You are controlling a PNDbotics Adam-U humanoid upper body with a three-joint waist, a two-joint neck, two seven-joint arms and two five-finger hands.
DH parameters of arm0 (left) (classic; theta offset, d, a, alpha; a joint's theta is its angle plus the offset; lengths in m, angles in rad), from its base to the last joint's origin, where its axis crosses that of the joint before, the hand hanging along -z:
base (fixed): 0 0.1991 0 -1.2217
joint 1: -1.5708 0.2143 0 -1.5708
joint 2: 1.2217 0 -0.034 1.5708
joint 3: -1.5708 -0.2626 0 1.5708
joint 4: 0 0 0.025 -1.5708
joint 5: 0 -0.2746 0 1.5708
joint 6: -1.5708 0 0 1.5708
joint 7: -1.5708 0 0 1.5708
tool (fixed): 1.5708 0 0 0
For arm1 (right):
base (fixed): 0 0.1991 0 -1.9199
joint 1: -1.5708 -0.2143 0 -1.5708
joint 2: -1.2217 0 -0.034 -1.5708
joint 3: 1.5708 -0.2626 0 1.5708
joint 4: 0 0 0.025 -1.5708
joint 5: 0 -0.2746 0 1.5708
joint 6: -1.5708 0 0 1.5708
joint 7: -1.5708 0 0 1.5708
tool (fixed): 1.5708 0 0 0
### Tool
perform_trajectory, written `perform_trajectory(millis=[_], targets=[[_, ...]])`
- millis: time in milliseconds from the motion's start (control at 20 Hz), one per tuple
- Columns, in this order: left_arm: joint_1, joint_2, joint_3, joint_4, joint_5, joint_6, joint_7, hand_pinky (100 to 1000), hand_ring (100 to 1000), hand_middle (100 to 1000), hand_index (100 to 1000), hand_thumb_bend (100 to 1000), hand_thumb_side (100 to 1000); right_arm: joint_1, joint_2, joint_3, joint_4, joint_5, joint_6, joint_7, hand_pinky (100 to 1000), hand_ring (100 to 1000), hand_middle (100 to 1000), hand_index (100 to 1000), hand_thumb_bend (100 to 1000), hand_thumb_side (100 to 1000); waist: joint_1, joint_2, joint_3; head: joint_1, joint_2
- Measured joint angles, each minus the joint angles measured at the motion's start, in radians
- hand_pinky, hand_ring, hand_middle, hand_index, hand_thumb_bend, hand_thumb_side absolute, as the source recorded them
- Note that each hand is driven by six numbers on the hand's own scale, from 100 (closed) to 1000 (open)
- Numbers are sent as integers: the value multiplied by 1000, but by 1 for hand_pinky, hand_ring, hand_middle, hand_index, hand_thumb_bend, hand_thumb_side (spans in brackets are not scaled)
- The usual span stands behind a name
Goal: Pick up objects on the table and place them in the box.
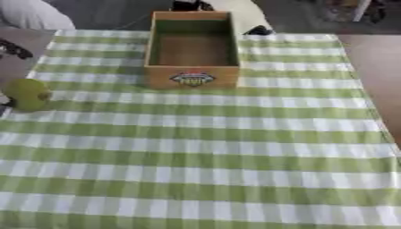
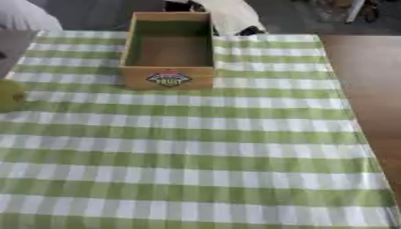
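My left hand (image 1: 9, 50) shows only as a dark sliver at the left edge; I cannot tell how its fingers are set. A green round fruit (image 1: 28, 94) sits at the left edge of the bench's checked cloth (image 1: 235, 147). The wooden box (image 1: 193, 49) stands open at the far side, its front label (image 1: 192, 78) reading "FRUIT".

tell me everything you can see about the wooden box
The open-topped rectangular wooden box looks like light brown board, with a colourful printed label on its near wall. It stands upright at the far middle of the green and white checked tablecloth, resting on it. The interior shows only its bare floor. Nothing else touches it.
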Motion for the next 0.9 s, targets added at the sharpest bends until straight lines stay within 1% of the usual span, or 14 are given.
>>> perform_trajectory(millis=[150, 300, 600, 700, 800, 850, 900], targets=[[-6, 0, 0, 5, -2, 5, -23, 964, 972, 874, 963, 675, 100, 0, 0, 0, 0, -1, 0, 0, 918, 764, 656, 825, 100, 594, 0, 0, 0, -1, -1], [-16, -7, 0, 21, -16, 12, -25, 962, 967, 869, 962, 671, 100, 0, 0, 0, 0, -1, 0, -1, 918, 764, 656, 825, 100, 594, 0, 1, -1, -1, -5], [-52, -46, -7, 71, -80, 26, 21, 958, 963, 869, 959, 663, 100, 0, 1, 0, 0, -3, 1, -1, 919, 764, 655, 825, 100, 594, -2, 4, -5, 1, -6], [-60, -61, -8, 92, -112, 28, 45, 959, 963, 870, 955, 679, 100, 1, 1, 0, 0, -3, 1, -1, 919, 764, 655, 826, 100, 594, -4, 7, -7, 3, -7], [-63, -74, -12, 117, -151, 29, 66, 962, 964, 872, 952, 712, 100, 1, 1, 0, 0, -5, 0, -1, 919, 765, 654, 826, 100, 594, -5, 10, -7, 4, -10], [-66, -79, -13, 129, -171, 28, 74, 963, 964, 874, 949, 744, 100, 1, 1, 0, 0, -6, 0, -1, 920, 765, 654, 826, 100, 594, -5, 10, -7, 4, -10], [-68, -82, -14, 141, -192, 25, 79, 963, 964, 874, 949, 749, 100, 1, 1, -1, 0, -6, 0, -1, 920, 765, 654, 826, 100, 594, -5, 11, -8, 5, -12]])
